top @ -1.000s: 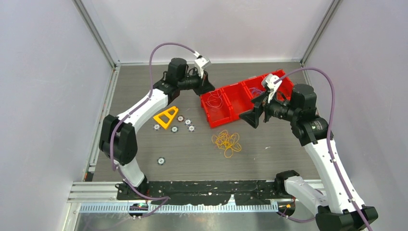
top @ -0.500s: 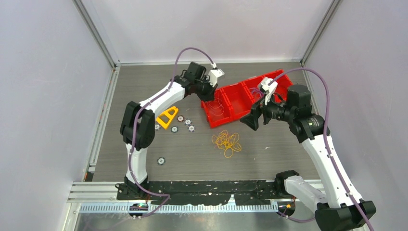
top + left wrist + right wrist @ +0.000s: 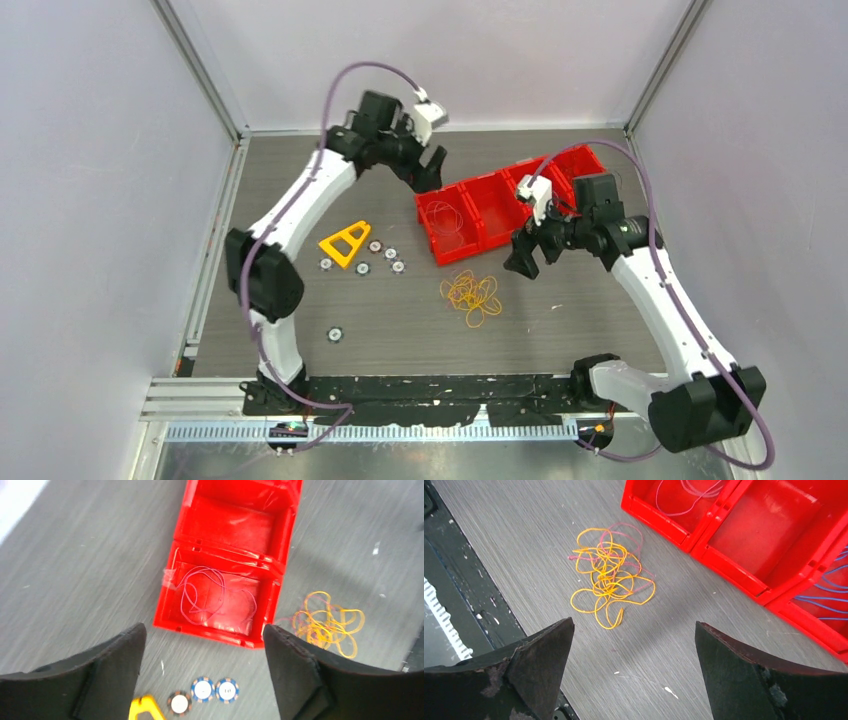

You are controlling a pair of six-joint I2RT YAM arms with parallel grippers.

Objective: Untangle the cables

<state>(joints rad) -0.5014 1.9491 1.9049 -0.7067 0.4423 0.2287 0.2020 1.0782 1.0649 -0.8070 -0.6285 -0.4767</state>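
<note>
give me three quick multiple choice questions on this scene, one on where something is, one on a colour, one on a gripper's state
1. Where does the tangle of thin yellow-orange wires lie?
A. on the grey table top, beside the red plastic bin row
B. inside a bin compartment
C. pinched in a gripper

2. What colour is the flat triangular plastic frame?
A. blue
B. yellow
C. green

3. How is the left gripper?
A. shut on a wire
B. shut, empty
C. open, holding nothing

Answers:
1 A: the top view shows the tangle on bare table, outside the bin.
2 B: the frame shows yellow in the top view.
3 C: the left wrist view shows its fingers wide apart with nothing held between them.
</note>
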